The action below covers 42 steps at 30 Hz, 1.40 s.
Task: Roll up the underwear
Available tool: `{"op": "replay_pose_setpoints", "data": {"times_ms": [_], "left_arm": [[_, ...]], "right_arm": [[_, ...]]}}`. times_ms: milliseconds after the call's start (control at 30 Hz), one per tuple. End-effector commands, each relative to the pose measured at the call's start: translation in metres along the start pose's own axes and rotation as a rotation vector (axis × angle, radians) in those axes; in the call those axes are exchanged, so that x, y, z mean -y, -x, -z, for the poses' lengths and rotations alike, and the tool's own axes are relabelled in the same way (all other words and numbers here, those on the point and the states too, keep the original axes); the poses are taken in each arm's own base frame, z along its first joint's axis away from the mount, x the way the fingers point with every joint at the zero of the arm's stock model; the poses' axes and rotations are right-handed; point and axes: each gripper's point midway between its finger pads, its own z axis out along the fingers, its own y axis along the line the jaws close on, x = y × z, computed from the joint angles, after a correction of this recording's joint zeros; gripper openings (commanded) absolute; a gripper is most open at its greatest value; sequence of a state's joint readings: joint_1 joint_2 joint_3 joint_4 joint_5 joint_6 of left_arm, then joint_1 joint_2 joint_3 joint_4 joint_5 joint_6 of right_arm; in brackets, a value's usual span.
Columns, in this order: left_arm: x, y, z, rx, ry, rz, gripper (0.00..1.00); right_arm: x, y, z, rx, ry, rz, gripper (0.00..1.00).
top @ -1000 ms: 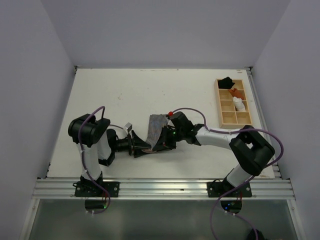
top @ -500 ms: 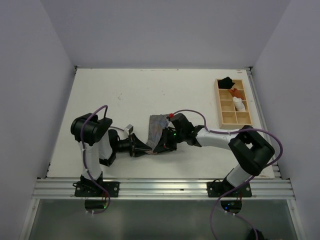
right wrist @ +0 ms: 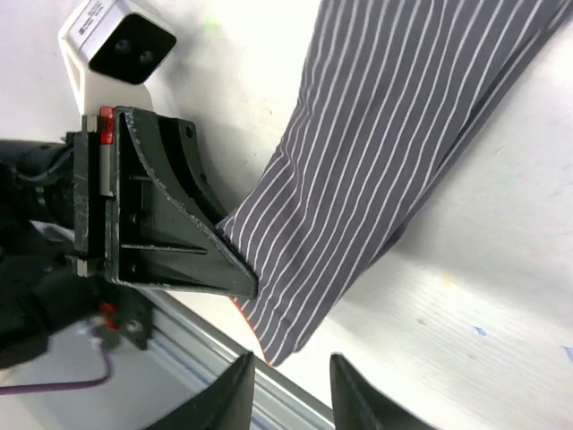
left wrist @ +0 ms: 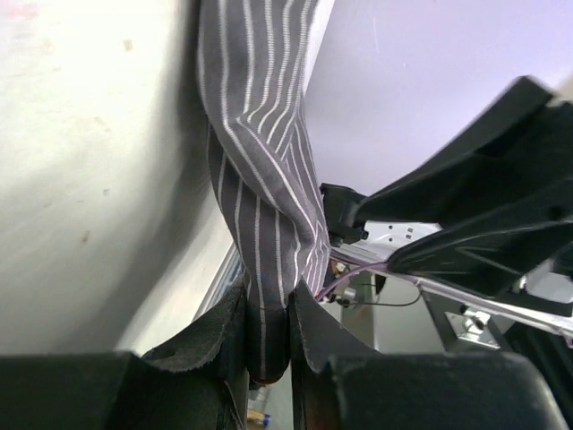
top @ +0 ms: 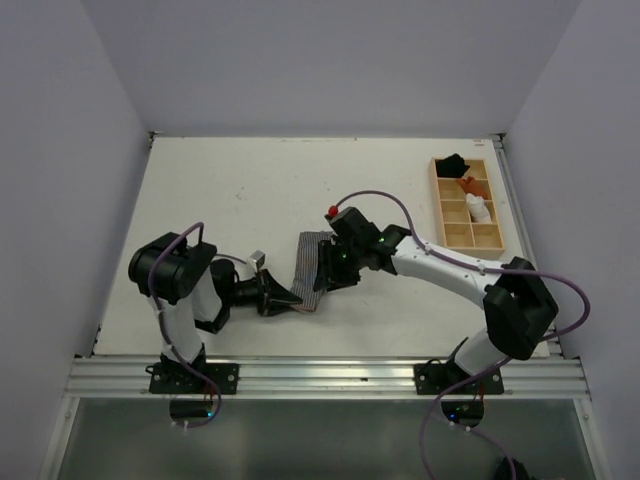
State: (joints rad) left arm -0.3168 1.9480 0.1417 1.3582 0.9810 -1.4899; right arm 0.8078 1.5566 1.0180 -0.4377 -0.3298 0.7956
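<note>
A: Where is the underwear [top: 312, 262]?
B: Laid out as a long strip on the table [top: 220, 190], near the middle, between the two arms. Its near end is pinched in the left gripper [left wrist: 267, 327]
A: So that one is clamped?
B: Yes. The wrist view shows both fingers pressed on a gathered fold of the striped cloth, which twists as it runs away from them. I'd judge the hold is there to make the end taut, so it can be turned over to start a roll
A: And the right gripper [right wrist: 291, 376]?
B: Jaws apart, nothing between them. It hangs over the near part of the strip, close to the left gripper's tip. Likely it is placed to steady the cloth or take a hold further along, but I can't see it touching anything
A: Rolled yet?
B: No, the far end lies flat. The twist near the clamp could make a roll lopsided
A: The tray [top: 484, 237]?
B: Well apart at the right edge, with small bundles in its far compartments, presumably where a finished roll goes
</note>
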Motion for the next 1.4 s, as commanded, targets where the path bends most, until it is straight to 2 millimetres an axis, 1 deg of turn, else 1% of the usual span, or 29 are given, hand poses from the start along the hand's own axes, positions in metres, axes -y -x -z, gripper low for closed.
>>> {"op": "replay_pose_setpoints", "data": {"times_ms": [0,33,67,100,133,167,200,233,267,333,433,500,567,633,667,800,967,1100,1133,1200,1233,1367], "left_arm": [[0.000,0.004,-0.001,0.013,0.025,-0.094,0.00],[0.001,0.005,-0.001,0.014,0.045,-0.103,0.00],[0.002,0.014,-0.006,0.025,0.071,-0.113,0.00],[-0.020,0.010,-0.003,0.007,0.176,-0.053,0.00],[-0.014,0.014,-0.003,0.015,0.183,-0.082,0.00],[-0.009,0.023,-0.006,0.033,0.200,-0.100,0.00],[-0.020,0.020,-0.002,0.018,0.273,-0.058,0.00],[-0.019,0.022,-0.002,0.020,0.294,-0.060,0.00],[-0.021,0.023,-0.001,0.016,0.333,-0.028,0.00],[-0.024,0.022,0.000,0.015,0.358,0.008,0.00],[-0.030,0.018,0.001,0.001,0.372,0.116,0.00],[-0.032,0.019,0.000,-0.010,0.392,0.157,0.00],[-0.035,0.018,0.001,-0.018,0.418,0.185,0.00],[-0.030,0.021,-0.001,-0.018,0.420,0.188,0.00],[-0.031,0.021,0.000,-0.023,0.435,0.204,0.00],[-0.029,0.022,-0.001,-0.029,0.457,0.243,0.00],[-0.024,0.016,-0.001,-0.043,0.441,0.305,0.00],[-0.023,0.014,-0.001,-0.055,0.432,0.328,0.00],[-0.022,0.013,-0.001,-0.060,0.429,0.332,0.00],[-0.022,0.013,-0.002,-0.060,0.429,0.345,0.00],[-0.020,0.014,-0.002,-0.062,0.425,0.342,0.00],[-0.019,0.016,-0.003,-0.070,0.427,0.341,0.00]], "right_arm": [[0.022,0.017,0.032,0.087,-0.253,0.264,0.43],[0.019,0.012,0.031,0.081,-0.291,0.341,0.43],[0.010,0.020,0.034,0.102,-0.304,0.444,0.44],[0.014,0.027,0.031,0.128,-0.372,0.504,0.44],[-0.002,0.025,0.030,0.144,-0.368,0.587,0.44],[-0.005,0.026,0.029,0.147,-0.379,0.678,0.45],[-0.007,0.029,0.029,0.174,-0.401,0.727,0.45],[-0.017,0.027,0.025,0.193,-0.379,0.780,0.45],[-0.016,0.026,0.023,0.186,-0.379,0.829,0.46],[-0.025,0.022,0.018,0.187,-0.338,0.877,0.49],[-0.023,0.015,0.011,0.171,-0.332,0.984,0.53],[-0.021,0.013,0.005,0.167,-0.342,1.020,0.55],[-0.014,0.013,-0.001,0.150,-0.364,1.056,0.55],[-0.011,0.014,-0.006,0.141,-0.381,1.120,0.55],[-0.010,0.014,-0.007,0.142,-0.383,1.130,0.55],[-0.022,0.011,-0.013,0.153,-0.354,1.188,0.56],[-0.026,0.005,-0.023,0.143,-0.347,1.248,0.56],[-0.031,-0.002,-0.037,0.139,-0.359,1.307,0.55],[-0.029,-0.003,-0.044,0.130,-0.373,1.316,0.55],[-0.028,-0.002,-0.049,0.131,-0.387,1.324,0.55],[-0.024,-0.001,-0.053,0.134,-0.408,1.322,0.55],[-0.016,0.007,-0.059,0.149,-0.470,1.329,0.54]]}}
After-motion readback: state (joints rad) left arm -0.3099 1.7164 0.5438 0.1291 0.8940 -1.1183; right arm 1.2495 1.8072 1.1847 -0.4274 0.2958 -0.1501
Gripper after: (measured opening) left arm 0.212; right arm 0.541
